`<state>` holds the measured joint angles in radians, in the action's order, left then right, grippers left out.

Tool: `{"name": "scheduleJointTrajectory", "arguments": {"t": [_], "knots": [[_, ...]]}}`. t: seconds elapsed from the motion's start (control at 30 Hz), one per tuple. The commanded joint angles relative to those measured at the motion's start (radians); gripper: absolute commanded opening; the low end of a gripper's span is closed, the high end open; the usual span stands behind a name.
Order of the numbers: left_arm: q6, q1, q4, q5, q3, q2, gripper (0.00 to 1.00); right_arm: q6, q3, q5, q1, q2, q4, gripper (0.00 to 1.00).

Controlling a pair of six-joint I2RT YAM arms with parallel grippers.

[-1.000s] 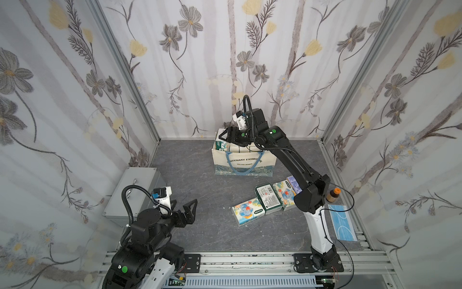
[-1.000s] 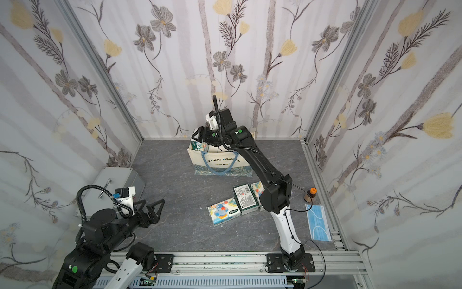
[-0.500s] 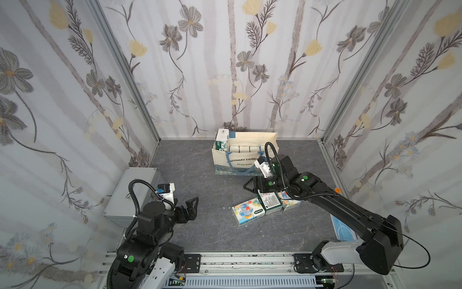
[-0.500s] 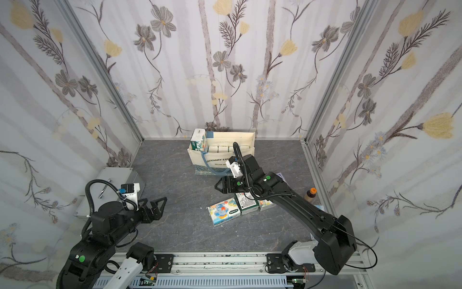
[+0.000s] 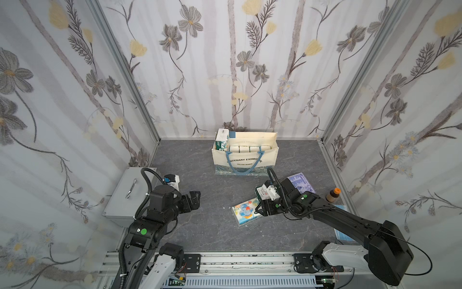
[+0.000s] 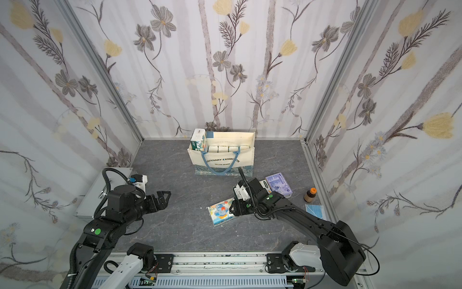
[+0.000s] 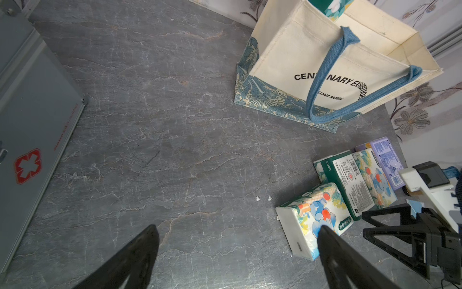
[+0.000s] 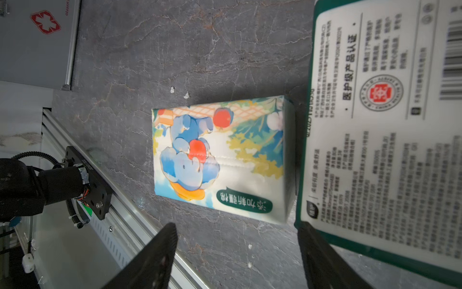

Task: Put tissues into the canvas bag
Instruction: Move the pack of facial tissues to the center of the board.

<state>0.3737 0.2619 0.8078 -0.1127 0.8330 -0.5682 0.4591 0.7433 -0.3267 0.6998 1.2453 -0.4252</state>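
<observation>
The cream canvas bag [image 5: 268, 160] [image 6: 246, 160] [image 7: 295, 50] stands upright at the back. It holds a row of white tissue packs [image 5: 248, 149] and a green one [image 5: 222, 141] on end. On the floor lie an elephant-print pack [image 5: 243, 212] [image 6: 218, 210] [image 7: 312, 215] [image 8: 220, 155], a dark green pack [image 7: 346, 180] [image 8: 387, 125], another elephant pack [image 7: 376, 180] and a lavender pack [image 5: 301, 182] [image 6: 277, 184] [image 7: 386, 160]. My right gripper [image 5: 258, 209] [image 6: 232, 209] [image 8: 237, 240] is open just beside the nearer elephant pack, holding nothing. My left gripper [image 5: 196, 197] [image 6: 166, 197] [image 7: 237, 232] is open over bare floor.
A silver metal case [image 5: 125, 200] [image 6: 95, 195] [image 7: 32, 112] with a red cross sits at the left wall. A brown bottle with an orange cap [image 5: 333, 195] [image 6: 310, 195] and a blue mask packet [image 6: 315, 212] lie at the right. The rail [image 5: 237, 260] runs along the front.
My right arm has swung from above the bag down to the loose packs on the floor, still open and empty. The left arm has shifted slightly.
</observation>
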Motion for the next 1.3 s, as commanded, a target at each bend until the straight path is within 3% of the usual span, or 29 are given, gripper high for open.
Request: {"name": "scheduleJointTrajectory", "arguments": {"t": [0.0,0.1,0.2,0.23,0.4,0.5,0.63,0.77,0.9,1.0,1.13,1.27], "knots": [[0.011,-0.001,-0.002,0.012,0.006,0.035,1.0,-0.081,0.015,0.021,0.02,0.014,-0.084,0.77],[0.009,-0.002,-0.006,0.041,-0.001,0.086,1.0,-0.185,0.021,0.133,0.029,0.033,-0.066,0.78],[0.002,-0.029,-0.051,0.013,-0.021,0.118,1.0,-0.214,0.033,0.145,0.035,0.037,-0.021,0.79],[0.0,-0.049,-0.067,-0.013,-0.029,0.117,1.0,-0.219,0.029,0.143,0.041,0.021,-0.009,0.84],[-0.011,-0.108,-0.077,-0.138,-0.024,0.041,1.0,-0.171,-0.103,0.181,0.06,-0.147,0.1,0.85],[-0.008,-0.108,-0.049,-0.171,-0.008,0.017,1.0,-0.122,-0.06,0.203,0.068,-0.214,-0.027,0.85],[-0.015,-0.108,-0.058,-0.143,-0.021,0.09,1.0,-0.168,0.035,0.261,0.102,-0.283,-0.193,0.86],[-0.024,-0.108,-0.063,-0.126,-0.036,0.153,1.0,-0.216,0.036,0.34,0.102,-0.346,-0.243,0.86],[-0.021,-0.107,-0.061,-0.118,-0.04,0.172,1.0,-0.216,0.105,0.257,0.102,-0.376,-0.31,0.86],[-0.018,-0.107,-0.055,-0.099,-0.038,0.172,1.0,-0.298,0.112,0.28,0.102,-0.393,-0.318,0.89],[-0.016,-0.107,-0.041,-0.04,-0.037,0.158,1.0,-0.266,0.084,0.249,0.096,-0.406,-0.287,0.89],[0.003,-0.107,-0.023,-0.035,-0.018,0.104,1.0,-0.237,0.064,0.295,0.093,-0.423,-0.279,0.89]]}}
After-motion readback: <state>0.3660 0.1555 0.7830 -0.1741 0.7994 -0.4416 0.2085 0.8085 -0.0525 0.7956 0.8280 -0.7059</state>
